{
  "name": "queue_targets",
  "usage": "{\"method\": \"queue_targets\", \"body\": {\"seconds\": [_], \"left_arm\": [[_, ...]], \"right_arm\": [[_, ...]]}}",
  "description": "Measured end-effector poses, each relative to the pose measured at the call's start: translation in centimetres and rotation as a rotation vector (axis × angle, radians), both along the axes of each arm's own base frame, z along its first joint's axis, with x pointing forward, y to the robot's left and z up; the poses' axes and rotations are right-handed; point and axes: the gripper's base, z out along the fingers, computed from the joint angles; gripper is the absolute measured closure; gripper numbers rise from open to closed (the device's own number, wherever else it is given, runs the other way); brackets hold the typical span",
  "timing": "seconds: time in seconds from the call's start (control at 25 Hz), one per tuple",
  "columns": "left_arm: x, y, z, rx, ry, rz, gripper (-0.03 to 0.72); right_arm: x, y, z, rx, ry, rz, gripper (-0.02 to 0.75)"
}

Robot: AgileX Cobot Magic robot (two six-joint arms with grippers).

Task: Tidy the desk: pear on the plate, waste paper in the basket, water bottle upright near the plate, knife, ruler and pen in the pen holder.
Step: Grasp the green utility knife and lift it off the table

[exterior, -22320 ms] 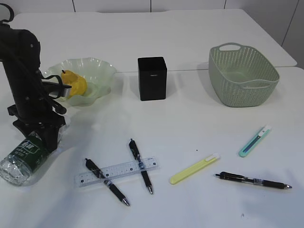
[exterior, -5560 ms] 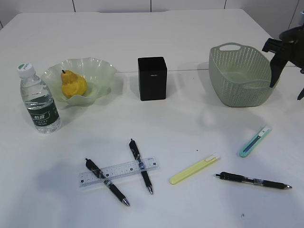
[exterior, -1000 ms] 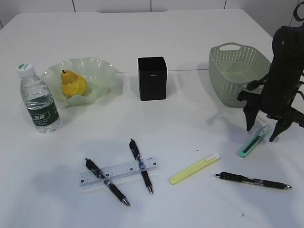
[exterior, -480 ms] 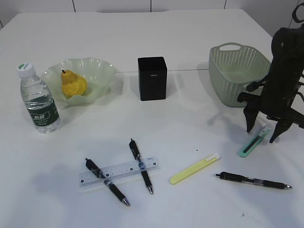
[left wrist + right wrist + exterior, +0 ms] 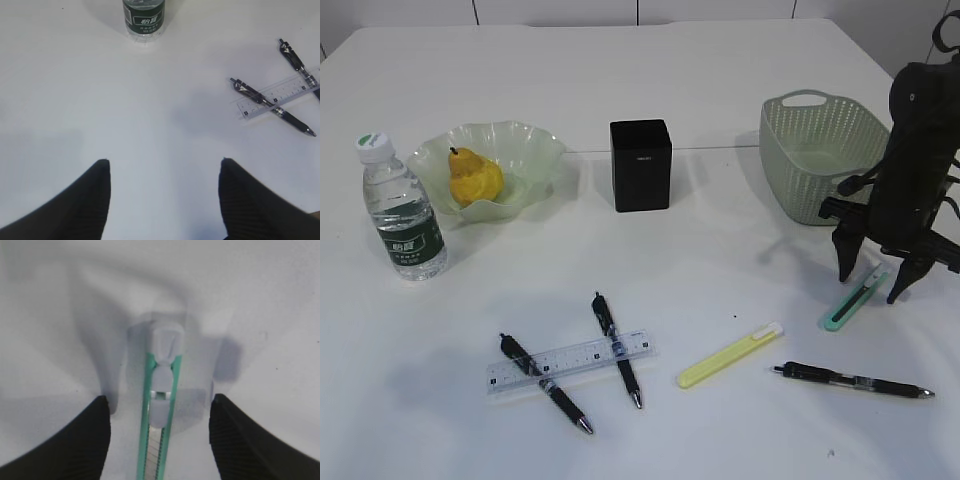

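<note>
My right gripper (image 5: 871,288) stands open low over the desk (image 5: 720,260), one finger on each side of the teal knife (image 5: 856,298), not touching it. From the right wrist the knife (image 5: 161,405) runs straight between the open jaws of the right gripper (image 5: 160,397). A yellow knife (image 5: 730,355) lies mid-desk. The clear ruler (image 5: 568,363) lies across two pens (image 5: 616,349); a third pen (image 5: 856,381) lies front right. The pear (image 5: 473,177) sits on the plate (image 5: 535,150), with the water bottle (image 5: 403,215) upright beside it. My left gripper (image 5: 163,162) hangs open over bare desk. The waste paper is out of view.
The black pen holder (image 5: 640,165) stands mid-back. The basket (image 5: 825,160) sits just behind and left of my right arm. In the left wrist view the bottle (image 5: 144,17) shows ahead and the ruler (image 5: 280,95) with its pens to the right.
My right gripper has come down around the teal knife, jaws still open. My left gripper has let go of the water bottle, now upright by the plate, and risen.
</note>
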Motion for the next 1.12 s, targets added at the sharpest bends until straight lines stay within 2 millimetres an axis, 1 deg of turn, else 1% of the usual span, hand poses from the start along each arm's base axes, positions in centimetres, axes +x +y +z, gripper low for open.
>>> {"method": "queue_targets", "body": {"seconds": [0.68, 0.76, 0.92, 1.0, 1.12], "left_arm": [[0.0, 0.0, 0.0, 0.0, 0.0, 0.0, 0.214], [0.0, 0.0, 0.0, 0.0, 0.0, 0.0, 0.214], [0.0, 0.0, 0.0, 0.0, 0.0, 0.0, 0.214], [0.0, 0.0, 0.0, 0.0, 0.0, 0.0, 0.214], [0.0, 0.0, 0.0, 0.0, 0.0, 0.0, 0.214]], "right_arm": [[0.0, 0.0, 0.0, 0.0, 0.0, 0.0, 0.25], [0.0, 0.0, 0.0, 0.0, 0.0, 0.0, 0.285], [0.0, 0.0, 0.0, 0.0, 0.0, 0.0, 0.393], [0.0, 0.0, 0.0, 0.0, 0.0, 0.0, 0.428], [0.0, 0.0, 0.0, 0.0, 0.0, 0.0, 0.447]]}}
